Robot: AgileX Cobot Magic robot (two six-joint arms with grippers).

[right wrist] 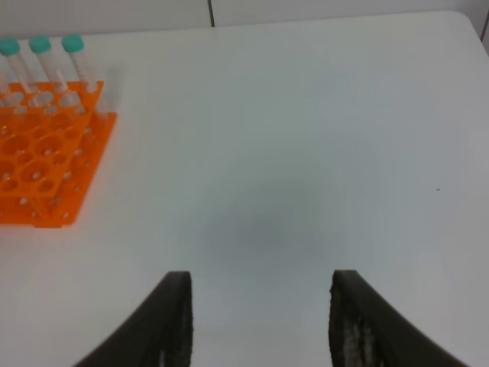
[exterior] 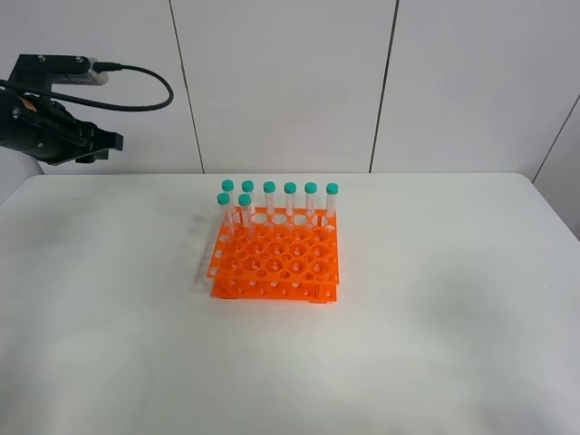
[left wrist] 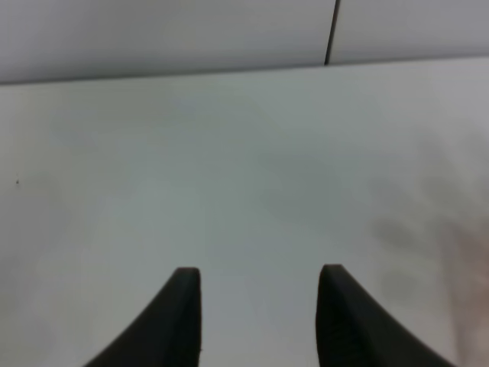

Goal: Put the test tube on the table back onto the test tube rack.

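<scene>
Test tube not found loose anywhere on desk in any of the three views. Eight teal-capped tubes counted in test tube rack: six along its far row, two more in the next row at its left end. All with long axis upright and caps up, none lying flat. Which of the eight is the task's own: cannot tell, all alike. Judged: return step already complete, or else the tube hidden out of frame. Rack placed towards far edge of desk, slightly left of the middle. Left pincer spread, nothing between the fingers, only bare desk and back wall ahead of it. Left arm raised above far left corner of desk, well apart from rack. Right pincer likewise spread and empty, over bare desk, with a corner of the rack and three capped tubes off to one side in its wrist view. Right arm absent from high view, so nearer arm not settled from these frames. Nothing to grasp lying ahead of either pincer; any coming move judged to hinge on first locating a loose tube.
</scene>
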